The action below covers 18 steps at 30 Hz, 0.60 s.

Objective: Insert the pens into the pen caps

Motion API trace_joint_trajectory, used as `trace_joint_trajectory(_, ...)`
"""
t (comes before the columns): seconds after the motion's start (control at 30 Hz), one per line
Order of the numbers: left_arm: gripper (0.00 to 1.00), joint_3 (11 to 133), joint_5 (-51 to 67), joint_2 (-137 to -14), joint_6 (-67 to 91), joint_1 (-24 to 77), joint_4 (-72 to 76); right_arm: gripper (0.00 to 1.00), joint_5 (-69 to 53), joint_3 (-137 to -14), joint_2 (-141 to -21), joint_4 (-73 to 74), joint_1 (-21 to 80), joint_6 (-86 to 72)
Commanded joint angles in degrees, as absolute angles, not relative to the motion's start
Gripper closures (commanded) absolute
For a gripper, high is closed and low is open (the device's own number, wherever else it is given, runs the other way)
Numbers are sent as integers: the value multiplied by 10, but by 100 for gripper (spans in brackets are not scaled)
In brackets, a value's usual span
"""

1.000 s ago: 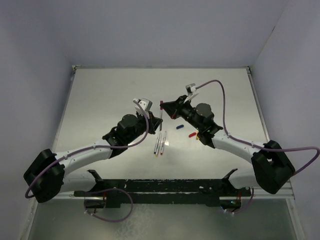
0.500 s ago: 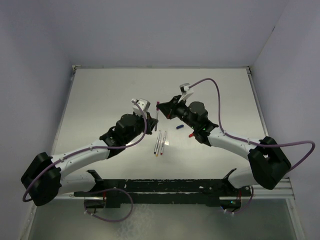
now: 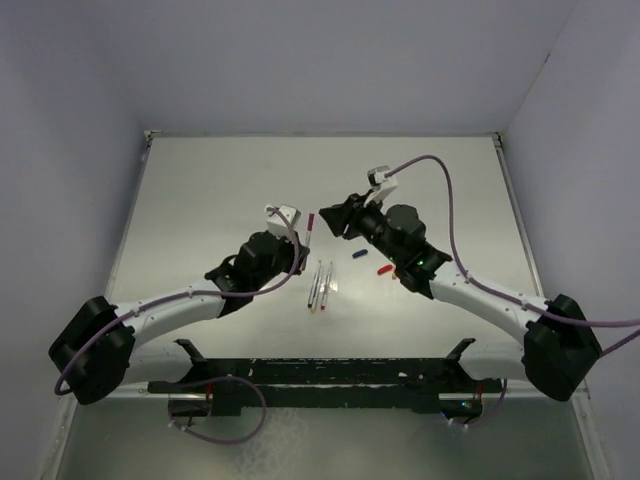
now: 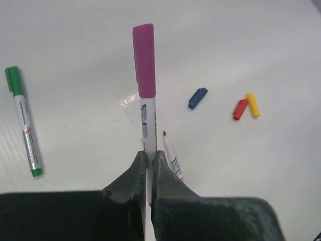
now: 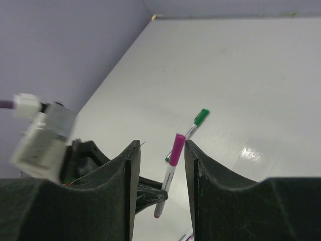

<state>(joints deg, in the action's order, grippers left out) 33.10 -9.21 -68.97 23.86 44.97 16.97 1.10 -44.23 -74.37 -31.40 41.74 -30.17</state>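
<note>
My left gripper is shut on a silvery-white pen that wears a purple cap, and holds it above the table. In the top view this pen sticks up from the left gripper. My right gripper is open. The purple cap shows in the gap between its jaws, close to the right finger and not gripped. A green-capped pen lies on the table. The blue cap, red cap and yellow cap lie loose. Uncapped pens lie side by side.
The white table is walled at the back and sides. A black rail runs along the near edge. Both arms meet over the table's middle, with the right gripper next to the held pen. The green-capped pen also shows in the right wrist view.
The right gripper was at the held pen's top end and now stands slightly apart from it, jaws open. The left gripper has shifted the pen a little left and tilted it.
</note>
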Motion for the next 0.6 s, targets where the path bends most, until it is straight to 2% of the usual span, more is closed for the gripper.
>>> trace_joint_trajectory(0.0,100,350,-145,-730,257,441,120,58,96,-436,-665,-308,418,-260)
trace_joint_trajectory(0.2,100,401,-161,-800,265,395,84,58,175,-429,-611,-208,418,-247)
trace_joint_trajectory(0.57,100,504,-180,-928,245,352,14,58,196,-389,-575,-186,417,-257)
